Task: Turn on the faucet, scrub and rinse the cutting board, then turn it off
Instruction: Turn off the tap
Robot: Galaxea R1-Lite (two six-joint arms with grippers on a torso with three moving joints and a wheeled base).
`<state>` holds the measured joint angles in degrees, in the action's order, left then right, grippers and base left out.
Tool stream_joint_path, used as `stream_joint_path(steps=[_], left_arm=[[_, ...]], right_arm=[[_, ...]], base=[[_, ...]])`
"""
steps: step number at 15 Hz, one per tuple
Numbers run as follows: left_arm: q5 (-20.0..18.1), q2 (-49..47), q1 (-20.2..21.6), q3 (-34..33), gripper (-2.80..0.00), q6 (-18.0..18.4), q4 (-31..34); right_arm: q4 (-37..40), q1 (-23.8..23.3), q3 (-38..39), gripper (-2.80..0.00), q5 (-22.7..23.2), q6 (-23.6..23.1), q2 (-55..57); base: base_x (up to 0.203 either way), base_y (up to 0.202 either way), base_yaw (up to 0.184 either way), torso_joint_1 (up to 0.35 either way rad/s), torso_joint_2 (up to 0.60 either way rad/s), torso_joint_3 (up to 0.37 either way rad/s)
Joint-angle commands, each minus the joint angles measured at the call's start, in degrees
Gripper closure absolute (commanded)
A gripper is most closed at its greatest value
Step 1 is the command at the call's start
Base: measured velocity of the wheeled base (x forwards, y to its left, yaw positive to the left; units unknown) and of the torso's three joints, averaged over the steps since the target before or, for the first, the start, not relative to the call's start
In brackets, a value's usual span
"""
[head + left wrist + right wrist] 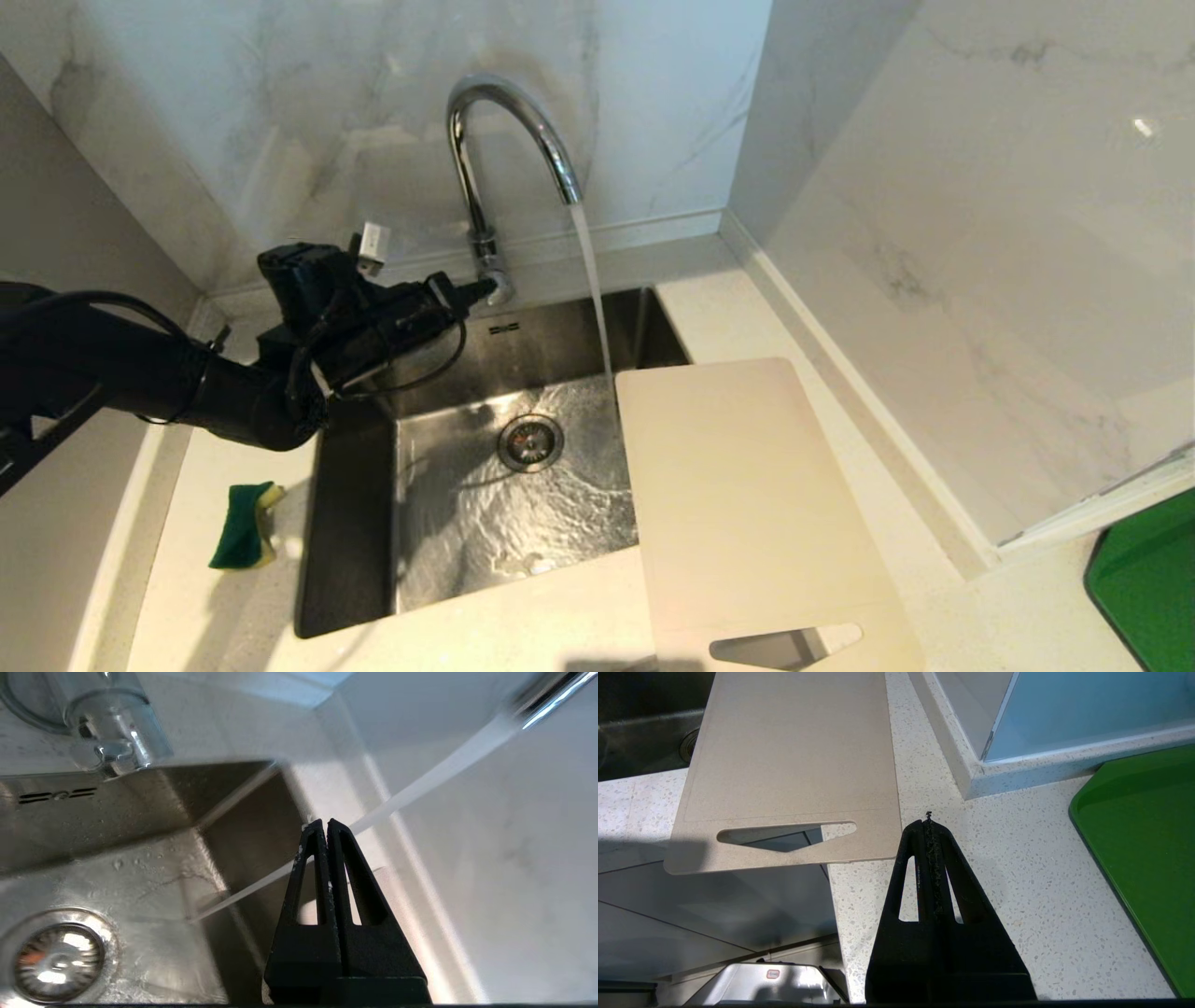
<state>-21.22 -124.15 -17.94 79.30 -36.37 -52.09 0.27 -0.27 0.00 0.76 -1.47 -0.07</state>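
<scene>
Water streams from the chrome gooseneck faucet (504, 140) into the steel sink (355, 523). My left gripper (485, 289) is shut and empty, its tips right beside the faucet's base at the back rim of the sink. In the left wrist view the faucet base (112, 732) sits off to one side of the shut left gripper (323, 822), with the water stream behind the fingers. The cream cutting board (747, 504) lies flat on the counter right of the sink, its left edge overhanging the basin and its handle slot nearest me. My right gripper (929, 821) is shut and empty above the counter, beside the cutting board (794, 751).
A green and yellow sponge (245, 525) lies on the counter left of the sink. A green tray (1148, 579) sits at the far right, also as green tray (1143, 849). Marble walls close the back and right. The drain (529, 441) is in the sink floor.
</scene>
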Motion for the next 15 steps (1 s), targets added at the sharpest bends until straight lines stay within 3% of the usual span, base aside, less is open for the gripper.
stream_joint_path(steps=[1, 7, 10, 15], left_arm=[[-0.08, -4.16, 0.22, 2.59, 0.00, 2.54, -0.36], [0.44, -10.21, 1.75, 11.41, 0.00, 4.59, 0.04], [1.34, -12.59, 1.86, 15.41, 0.00, 8.05, -0.25], [2.66, -16.46, 2.65, 22.69, 0.00, 8.60, 1.78]], right_arm=[[0.00, 0.00, 0.00, 0.00, 0.03, -0.02, 0.07], [0.00, 0.00, 0.00, 0.00, 0.03, -0.02, 0.07], [0.00, 0.00, 0.00, 0.00, 0.03, -0.02, 0.07], [0.00, 0.00, 0.00, 0.00, 0.03, -0.02, -0.01]], base=[[0.000, 0.000, 0.000, 0.000, 0.00, 0.000], [0.000, 0.000, 0.000, 0.000, 0.00, 0.000], [0.000, 0.000, 0.000, 0.000, 0.00, 0.000], [0.000, 0.000, 0.000, 0.000, 0.00, 0.000]])
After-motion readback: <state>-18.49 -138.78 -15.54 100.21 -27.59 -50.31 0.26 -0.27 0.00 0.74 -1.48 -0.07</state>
